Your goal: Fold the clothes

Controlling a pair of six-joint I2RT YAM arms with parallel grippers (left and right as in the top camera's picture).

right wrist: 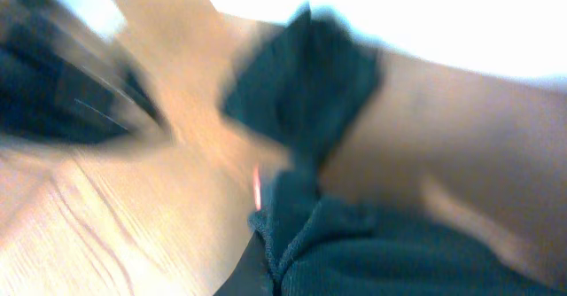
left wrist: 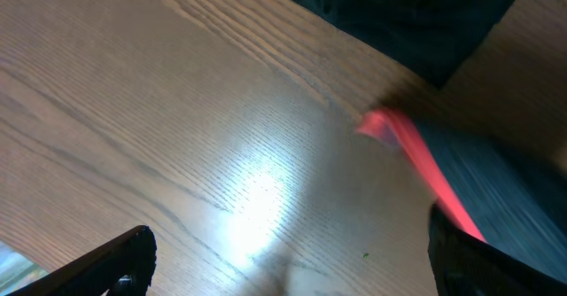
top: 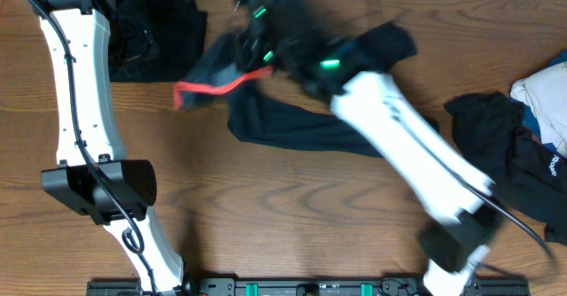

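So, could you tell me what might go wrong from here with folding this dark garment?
1. The right gripper appears shut on only a small bunch of the dark garment. The fabric could slip out, or drag along crumpled rather than fold flat.
2. The left gripper hangs open above bare table, pinning nothing, so the whole piece, coral band included, may slide.
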